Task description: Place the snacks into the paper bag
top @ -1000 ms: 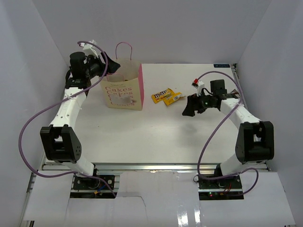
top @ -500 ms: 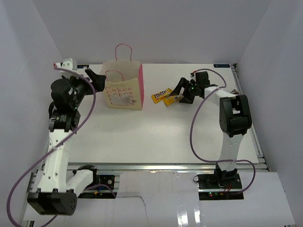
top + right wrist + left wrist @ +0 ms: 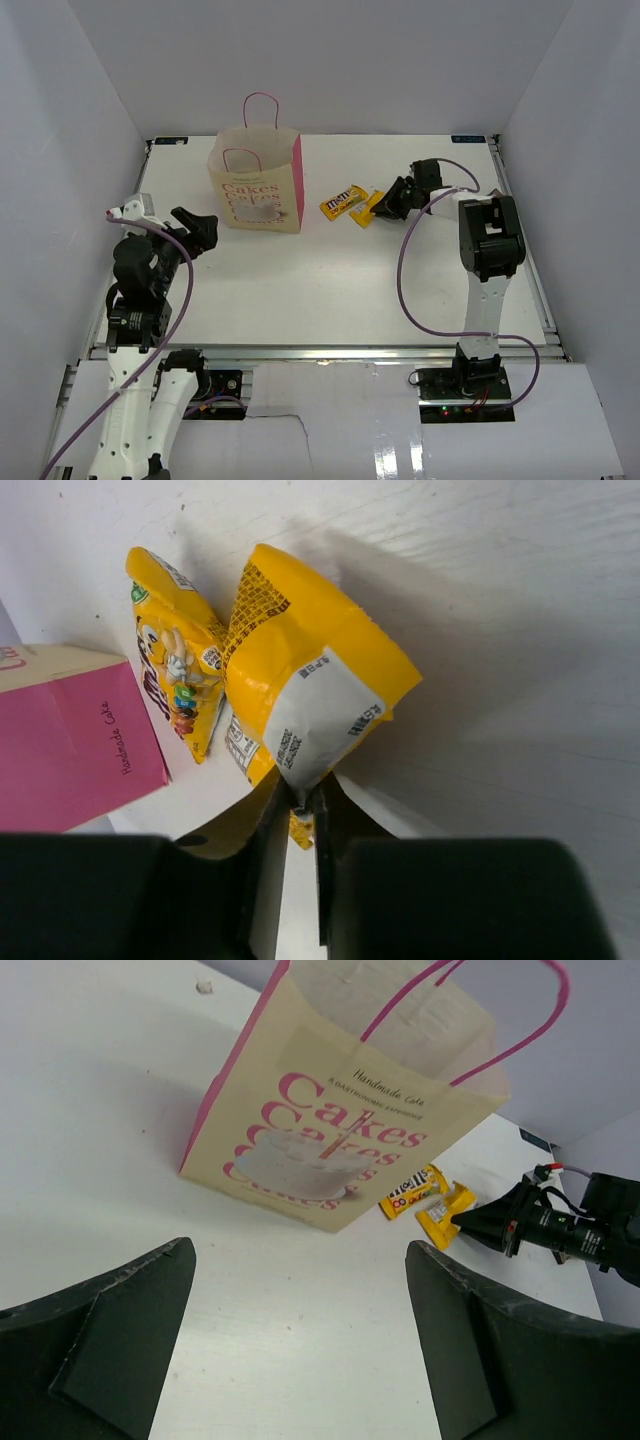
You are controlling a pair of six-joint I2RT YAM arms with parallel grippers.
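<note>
The paper bag [image 3: 255, 190] stands upright at the back left, cream with pink "Cakes" lettering [image 3: 340, 1130] and a pink side [image 3: 70, 740]. To its right on the table lie two yellow candy packets, both of them snacks. My right gripper [image 3: 385, 205] is shut on the corner of the nearer yellow packet [image 3: 300, 670], pinching it between its fingertips [image 3: 300, 800]. The other yellow packet [image 3: 175, 660] lies against it on the bag's side. My left gripper [image 3: 205, 225] hangs open and empty [image 3: 300, 1250] above the table, in front of and left of the bag.
White walls close in the table on the left, back and right. From the left wrist camera, the right gripper [image 3: 490, 1222] shows as a dark shape touching the yellow packets [image 3: 415, 1188]. A small white crumb [image 3: 204, 987] lies behind the bag.
My left arm has drawn back from the bag's top toward the near left and opened wide. My right gripper has reached the yellow packets and shut on one.
</note>
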